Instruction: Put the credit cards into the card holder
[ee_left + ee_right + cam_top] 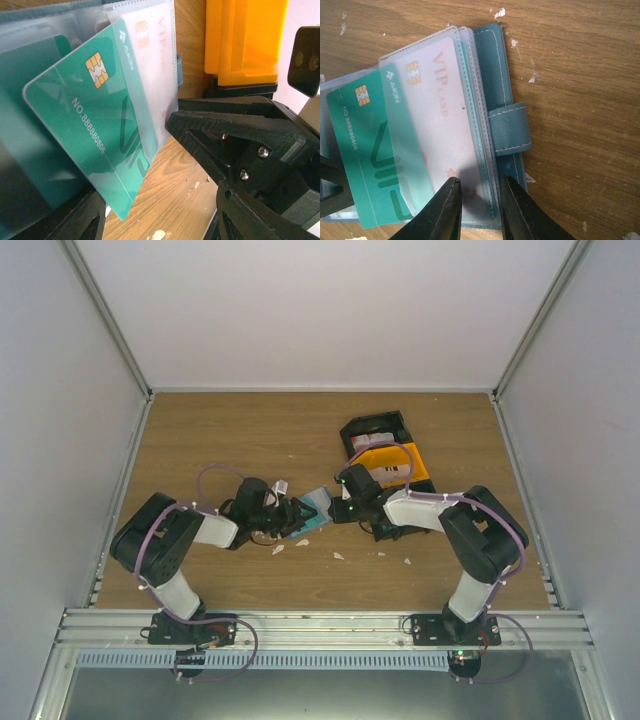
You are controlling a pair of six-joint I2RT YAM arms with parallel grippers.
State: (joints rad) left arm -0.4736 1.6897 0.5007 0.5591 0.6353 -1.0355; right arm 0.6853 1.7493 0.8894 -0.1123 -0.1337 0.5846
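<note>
The card holder [507, 125] lies open on the table, a teal sleeve with a strap and clear pockets; it also shows between the two grippers [316, 508]. A white VIP credit card [445, 120] sits inside one pocket. A green credit card [95, 130] sticks out at an angle, partly inside a clear pocket [367, 145]. My left gripper [160, 220] is open, its fingers wide on either side of the green card's free corner and not touching it. My right gripper [480, 192] points down at the holder's near edge, jaws a little apart, with the pockets' stitched edge between its tips.
A black bin [375, 428] and an orange bin [400, 466] stand behind the right gripper; the orange bin [245, 40] is close beyond the holder. White scraps [338, 556] are scattered over the wood. Walls enclose the table on three sides.
</note>
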